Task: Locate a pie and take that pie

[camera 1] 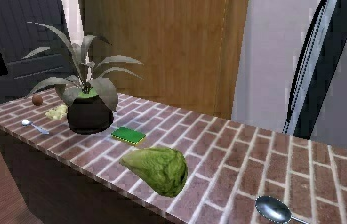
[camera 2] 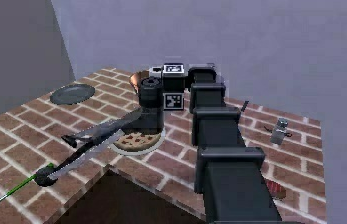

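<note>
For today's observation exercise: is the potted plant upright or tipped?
Upright: the pot stands flat on the brick counter, rim on top.

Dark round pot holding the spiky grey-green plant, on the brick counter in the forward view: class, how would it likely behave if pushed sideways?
The dark round pot looks squat and wide, so it would probably slide rather than tip. Its long grey-green leaves spread well past the rim, so they would likely bend first.
</note>
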